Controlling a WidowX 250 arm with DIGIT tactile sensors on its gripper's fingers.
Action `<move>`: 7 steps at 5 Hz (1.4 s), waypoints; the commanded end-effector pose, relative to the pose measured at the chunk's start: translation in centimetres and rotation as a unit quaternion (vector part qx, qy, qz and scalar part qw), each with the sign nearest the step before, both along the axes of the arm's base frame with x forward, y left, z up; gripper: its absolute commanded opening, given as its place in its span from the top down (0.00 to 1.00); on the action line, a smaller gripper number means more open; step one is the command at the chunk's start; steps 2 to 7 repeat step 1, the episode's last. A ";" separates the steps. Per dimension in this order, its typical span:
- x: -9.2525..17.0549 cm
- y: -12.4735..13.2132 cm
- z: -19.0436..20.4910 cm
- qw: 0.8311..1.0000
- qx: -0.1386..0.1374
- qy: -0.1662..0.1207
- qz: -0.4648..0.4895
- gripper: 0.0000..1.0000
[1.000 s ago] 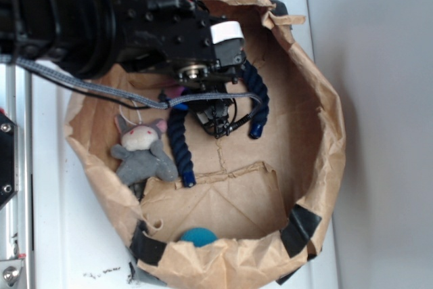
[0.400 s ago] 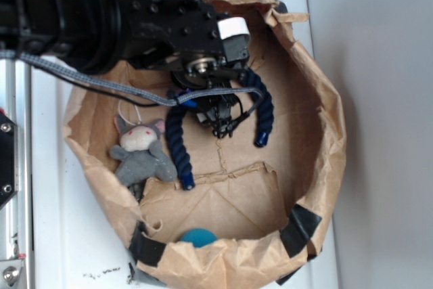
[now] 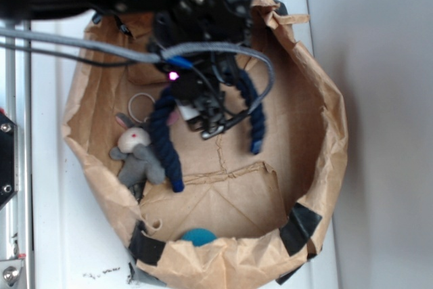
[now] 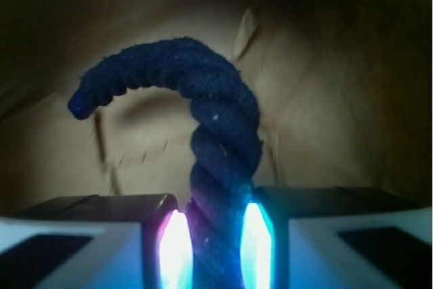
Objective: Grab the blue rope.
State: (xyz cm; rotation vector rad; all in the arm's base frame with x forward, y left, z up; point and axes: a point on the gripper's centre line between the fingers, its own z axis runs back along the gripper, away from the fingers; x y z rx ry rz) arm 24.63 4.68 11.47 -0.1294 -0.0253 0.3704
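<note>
The pincer (image 4: 216,235) is clenched on the blue rope (image 4: 220,160): in the wrist view the twisted navy strand runs up between the two lit pads (image 4: 174,241), touching both, then curls over to a capped end at the left. In the exterior view the rope (image 3: 162,133) hangs from the pincer (image 3: 206,109) as an upside-down U inside the brown paper bag (image 3: 325,140), its two legs drooping to either side, the left one passing just beside the small grey plush mouse (image 3: 139,157). A teal ball (image 3: 198,236) sits near the bag's front rim, well apart.

The grab looks done; what remains, at most, is carrying it clear of the bag.

Compared with a second ago, the arm has risen toward the top of the frame but the rope has barely changed in shape or place, its bend still held and its legs still dangling.
</note>
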 end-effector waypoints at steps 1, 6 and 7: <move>-0.9 0.3 3.4 0.999 0.016 -0.042 -0.007 1.00; -0.9 0.3 3.4 0.999 0.016 -0.042 -0.007 1.00; -0.9 0.3 3.4 0.999 0.016 -0.042 -0.007 1.00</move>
